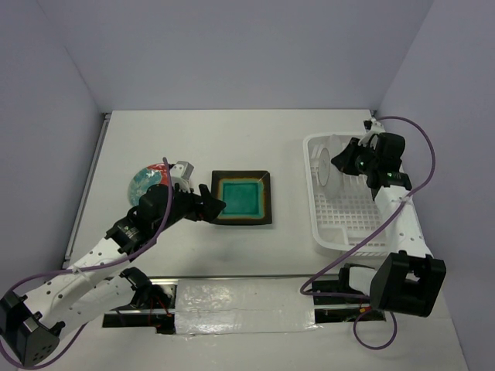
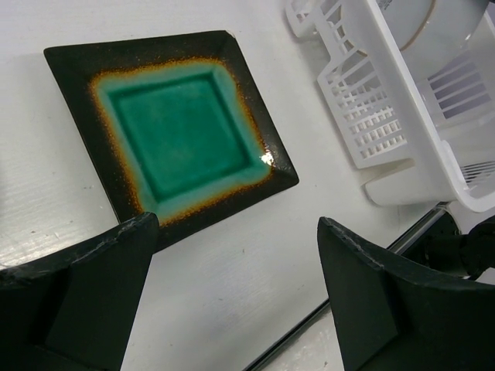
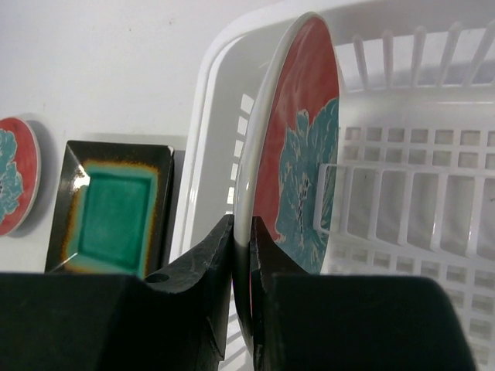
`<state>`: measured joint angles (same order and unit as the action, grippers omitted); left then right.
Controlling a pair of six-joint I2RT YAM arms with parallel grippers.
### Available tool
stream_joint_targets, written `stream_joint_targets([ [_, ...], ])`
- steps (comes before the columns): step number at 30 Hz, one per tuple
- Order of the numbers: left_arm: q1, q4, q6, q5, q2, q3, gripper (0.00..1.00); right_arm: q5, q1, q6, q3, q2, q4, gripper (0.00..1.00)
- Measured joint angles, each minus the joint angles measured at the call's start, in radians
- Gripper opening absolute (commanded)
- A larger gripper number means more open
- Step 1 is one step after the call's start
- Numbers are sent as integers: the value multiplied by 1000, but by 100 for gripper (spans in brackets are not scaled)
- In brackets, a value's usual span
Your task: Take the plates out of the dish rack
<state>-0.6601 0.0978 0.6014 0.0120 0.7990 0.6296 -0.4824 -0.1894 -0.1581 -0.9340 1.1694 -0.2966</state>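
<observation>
**Rack: one round plate in it, right claw clamped on it**

Rack holds one floral plate that I can see, upright on edge near the rack's left wall. Right gripper is pinched on its upper rim, one finger on the pale back and one on the patterned face. Left gripper is spread wide and holds nothing, at the left edge of the teal plate, which lies flat on the table. Second floral plate is further left, partly behind the left arm.

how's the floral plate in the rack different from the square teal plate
Shape: the floral plate is round; the square teal plate has corners. Pose: the floral plate stands on edge in the dish rack; the square teal plate lies flat on the table. State: the right claw pinches the floral plate's rim; nothing grips the square teal plate. Both carry teal glaze.
</observation>
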Motion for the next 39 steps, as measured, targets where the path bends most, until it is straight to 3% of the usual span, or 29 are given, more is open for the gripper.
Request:
stream_joint_targets([
  [10, 0, 44, 1, 28, 1, 34, 96, -19, 5, -4, -129, 18, -114, 0],
  [18, 0, 136, -2, 35, 60, 210, 98, 6, 23, -26, -282, 18, -210, 0],
  [21, 0, 193, -24, 49, 135, 344, 98, 44, 76, -1, -449, 35, -270, 0],
  [25, 13, 307, -51, 82, 262, 576, 96, 146, 241, 97, -694, 82, -301, 0],
  [28, 106, 383, -51, 25, 348, 745, 93, 233, 395, 177, -753, 76, -281, 0],
  [30, 231, 408, -48, -63, 397, 824, 91, 315, 554, 277, -715, 35, -244, 0],
  [34, 453, 442, -42, -248, 470, 888, 92, 451, 839, 501, -449, -95, -101, 0],
  [39, 512, 478, -18, -381, 464, 885, 91, 618, 1089, 776, -91, -186, 76, 0],
])
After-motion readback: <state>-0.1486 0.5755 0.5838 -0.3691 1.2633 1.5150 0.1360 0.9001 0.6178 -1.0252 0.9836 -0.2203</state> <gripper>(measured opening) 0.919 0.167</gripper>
